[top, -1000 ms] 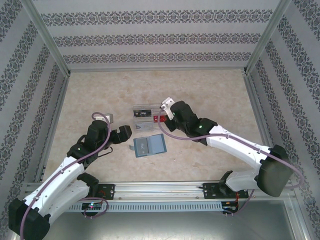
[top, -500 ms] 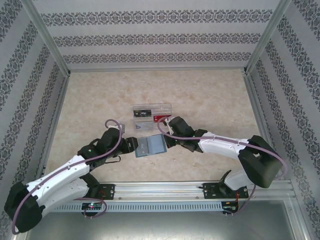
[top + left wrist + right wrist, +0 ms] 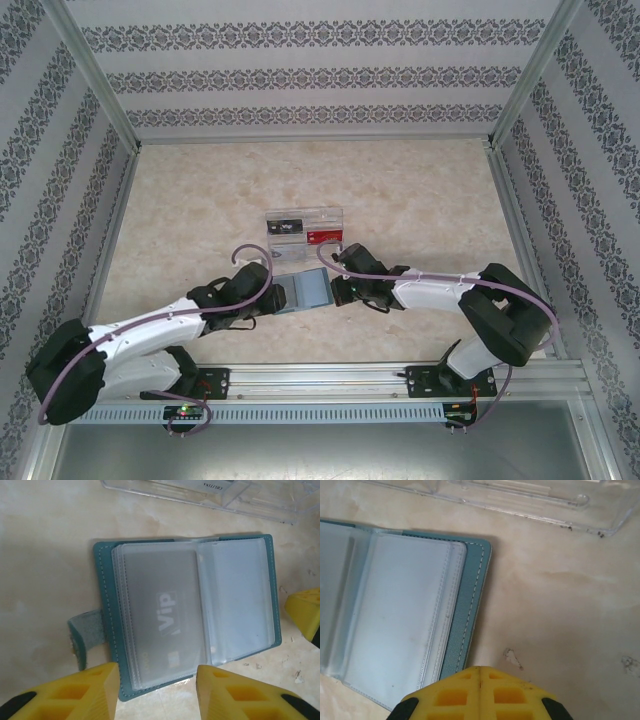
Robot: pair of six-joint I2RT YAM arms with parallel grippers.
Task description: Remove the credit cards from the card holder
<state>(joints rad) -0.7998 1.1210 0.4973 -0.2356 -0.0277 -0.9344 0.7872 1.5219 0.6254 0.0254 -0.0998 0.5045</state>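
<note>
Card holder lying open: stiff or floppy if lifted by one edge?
Likely floppy: the card holder lies open flat, stitched soft cover, so it would probably fold at the spine. Its clear sleeves may fan out. Thin, so probably slides when pushed.

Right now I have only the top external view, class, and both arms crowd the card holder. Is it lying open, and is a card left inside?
Observer: It lies open and flat. In the left wrist view the card holder has a card marked Vip under clear plastic on its left half.
Operator: And the right half?
Observer: In the right wrist view the right sleeve looks empty, though more sleeves are stacked beneath it.
Operator: Is the right claw gripping the holder?
Observer: No. The right claw is shut, its tip beside the holder's right cover edge.
</note>
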